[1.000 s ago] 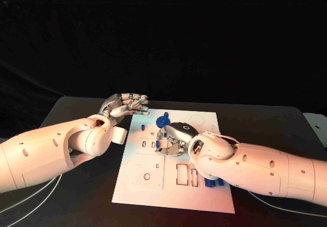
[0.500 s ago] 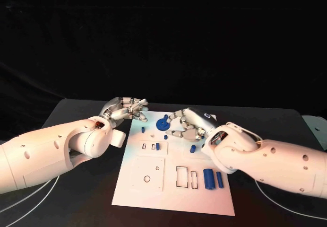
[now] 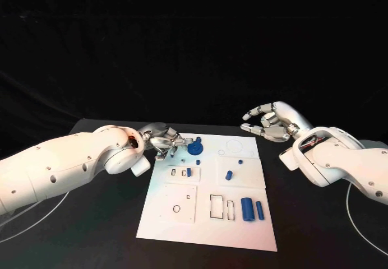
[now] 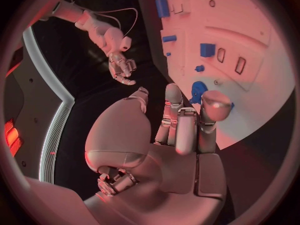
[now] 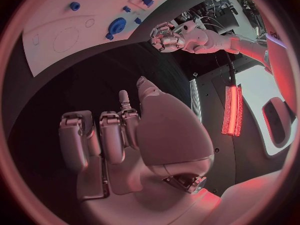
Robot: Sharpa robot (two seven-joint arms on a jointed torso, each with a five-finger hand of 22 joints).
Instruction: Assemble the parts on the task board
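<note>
The task board point(image 3: 206, 224) lies flat on the black surface point(image 3: 323, 224), its long axis running away from the robot, the far short edge between the two hands.

Eight blue parts can be counted on it in the head view. A round gear-like part point(image 3: 194, 148) stands near the far left corner, just beside the left hand. A tiny part point(image 3: 198, 162) sits just nearer than it, and another by the left fingertips. A small block point(image 3: 188, 172) stands beside the little rectangular slots at the left middle. A small part point(image 3: 239, 163) and a short slanted one point(image 3: 229, 175) lie close together on the right half. Two cylinders lie side by side near the right edge, both with their long axes running along the board's length: a thick cylinder point(image 3: 247, 209) and a thin cylinder point(image 3: 259, 210), close beside each other but whether touching cannot be told. Left of them are two empty rectangular outlines, and a small ring mark sits on the raised square at the near left.

The left hand point(image 3: 165, 139) is at the board's far left corner, fingers curled inward with their tips close to the gear-like part; the left wrist view shows nothing gripped between them, though contact with the gear cannot be told. The right hand point(image 3: 272, 124) hovers above the surface off the board's far right corner, fingers loosely curled and holding nothing.
</note>
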